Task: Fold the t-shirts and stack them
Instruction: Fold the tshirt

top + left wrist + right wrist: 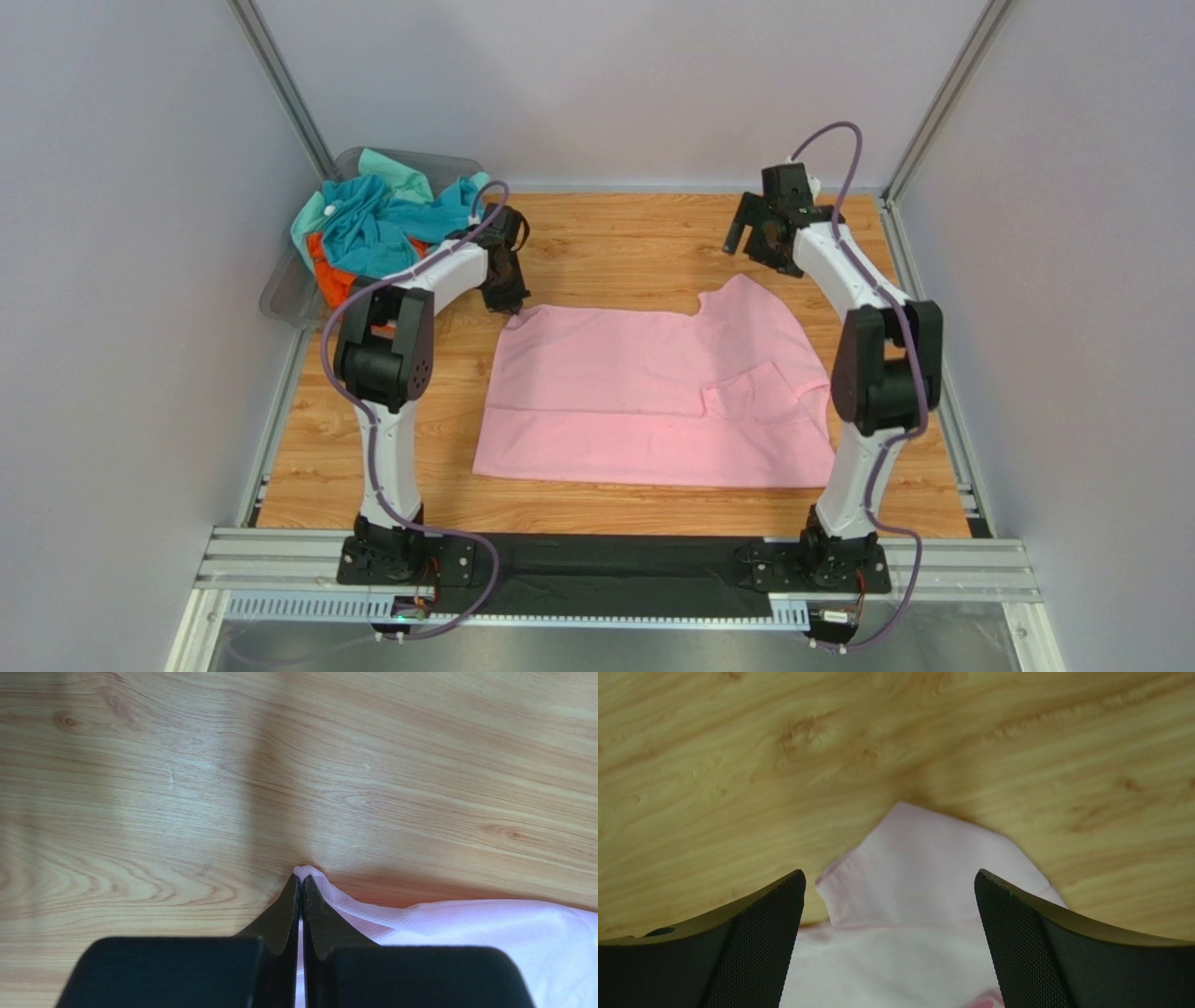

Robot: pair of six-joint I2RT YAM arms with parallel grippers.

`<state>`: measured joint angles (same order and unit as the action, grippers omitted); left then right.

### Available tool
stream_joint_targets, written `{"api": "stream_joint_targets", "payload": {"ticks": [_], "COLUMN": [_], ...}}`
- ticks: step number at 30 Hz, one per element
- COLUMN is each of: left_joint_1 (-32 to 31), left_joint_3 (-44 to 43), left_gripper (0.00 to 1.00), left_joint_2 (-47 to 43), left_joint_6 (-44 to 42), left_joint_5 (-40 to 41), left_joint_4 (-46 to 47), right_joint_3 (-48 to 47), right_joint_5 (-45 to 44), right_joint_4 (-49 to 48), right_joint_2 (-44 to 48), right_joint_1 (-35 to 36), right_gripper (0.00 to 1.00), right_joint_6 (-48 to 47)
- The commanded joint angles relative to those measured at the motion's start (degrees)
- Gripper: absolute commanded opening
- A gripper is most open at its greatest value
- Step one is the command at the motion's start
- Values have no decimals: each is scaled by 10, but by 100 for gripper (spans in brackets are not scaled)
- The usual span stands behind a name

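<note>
A pink t-shirt [652, 395] lies spread and partly folded in the middle of the wooden table. My left gripper [508, 304] is at its far left corner, shut on a pinch of the pink cloth [312, 875] low against the wood. My right gripper [753, 231] is open and empty, raised above the shirt's far right corner [917, 875], which shows between its fingers. A pile of teal and orange shirts [376, 224] fills a bin at the back left.
The clear plastic bin [288, 297] stands at the table's back left corner, just behind my left arm. Grey walls and metal rails enclose the table. Bare wood [617, 245] lies behind the pink shirt.
</note>
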<state>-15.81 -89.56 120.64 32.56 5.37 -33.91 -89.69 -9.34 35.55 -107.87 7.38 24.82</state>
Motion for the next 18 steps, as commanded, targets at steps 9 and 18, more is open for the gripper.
{"api": "stream_joint_targets", "payload": {"ticks": [9, 18], "left_joint_1": [2, 2], "left_joint_3": [7, 11], "left_gripper": [0, 0], "left_joint_2": [-27, -31], "left_joint_6": [-23, -24], "left_joint_5": [-13, -21], "left_joint_4": [14, 11], "right_joint_3": [-238, -174], "right_joint_5": [-37, -58], "right_joint_4": [48, 65], "right_joint_2": [-240, -232], "right_joint_1": [-3, -2], "right_gripper": [89, 61], "right_joint_6": [-61, -42]}}
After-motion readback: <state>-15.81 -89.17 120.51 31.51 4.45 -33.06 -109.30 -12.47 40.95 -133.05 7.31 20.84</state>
